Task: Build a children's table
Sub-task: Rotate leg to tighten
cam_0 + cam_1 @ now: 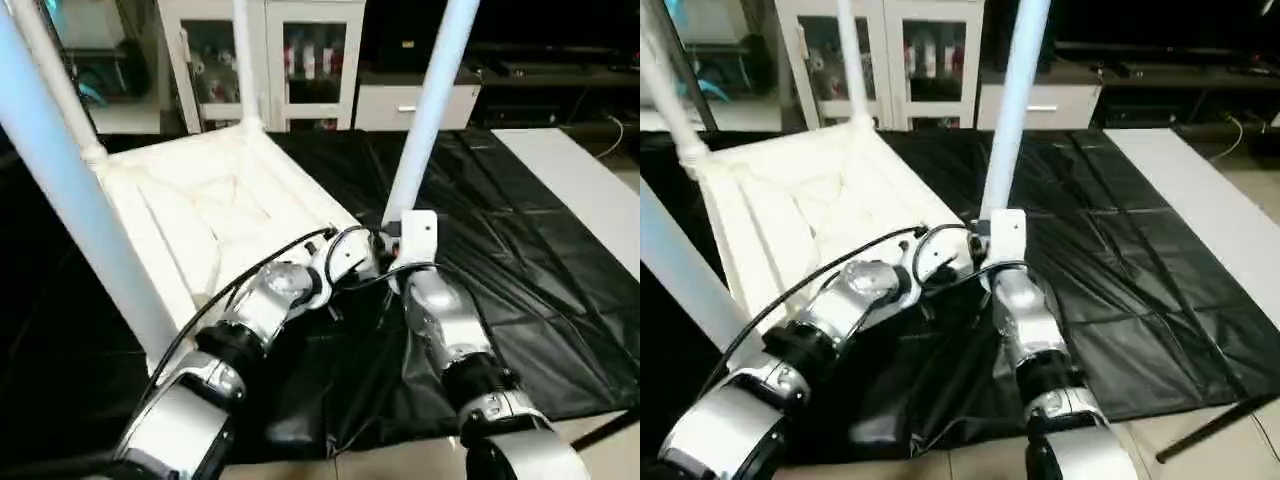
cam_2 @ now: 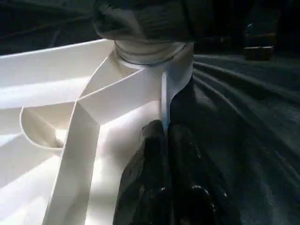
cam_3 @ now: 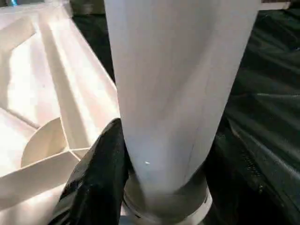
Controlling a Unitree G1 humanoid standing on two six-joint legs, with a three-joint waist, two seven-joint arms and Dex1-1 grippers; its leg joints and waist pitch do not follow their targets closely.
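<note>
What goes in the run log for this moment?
table top upside down on black sheet | right gripper around leg base | left gripper shut, at corner rim

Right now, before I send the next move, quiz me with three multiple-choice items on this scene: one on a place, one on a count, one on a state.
1. What does the table top lie on?
A. a black sheet
B. a wooden bench
C. a red carpet

2. How many legs stand up from the top?
A. one
B. two
C. four

3. How is the left gripper?
A. wide open
B. shut
C. holding a screwdriver

Answers:
1 A: the black sheet spreads under the upturned top.
2 C: near-left leg, far-left leg, far leg and near-right leg all rise from its corners.
3 B: its black fingers lie together at the top's edge.
</note>
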